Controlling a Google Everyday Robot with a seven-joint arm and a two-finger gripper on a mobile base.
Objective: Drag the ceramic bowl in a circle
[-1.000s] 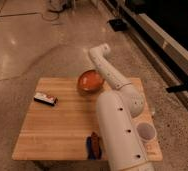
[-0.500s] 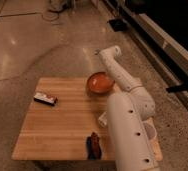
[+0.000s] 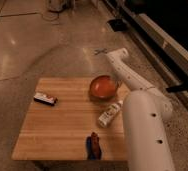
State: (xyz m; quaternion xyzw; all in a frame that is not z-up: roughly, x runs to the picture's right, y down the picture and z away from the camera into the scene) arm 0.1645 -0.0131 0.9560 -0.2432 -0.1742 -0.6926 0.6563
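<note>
A polished, speckled floor fills the upper left of the camera view. Along its right side runs a dark wall with a pale rail.

A square wooden table of light butcher-block planks stands in the middle.

The robot's white arm rises from the lower right as a thick cylinder covering the table's right edge. It bends at a rounded joint and sends a slimmer link up and left, past the table's far right corner.

The ceramic bowl, orange-red and glossy with a darker rim, sits upright on the table near the far edge, right of centre. Its right side lies close against the slimmer link.

A pale bottle lies on its side just in front of the bowl, apart from it, its narrow end pointing toward the arm.

A flat dark packet with a white band rests near the table's left edge, well apart from the bowl.

A small dark object with a reddish part lies at the near edge, in front of the bottle.

The gripper is at the bowl's right rim, mostly hidden under the arm. It is shut, but I cannot tell whether it has hold of the rim.
</note>
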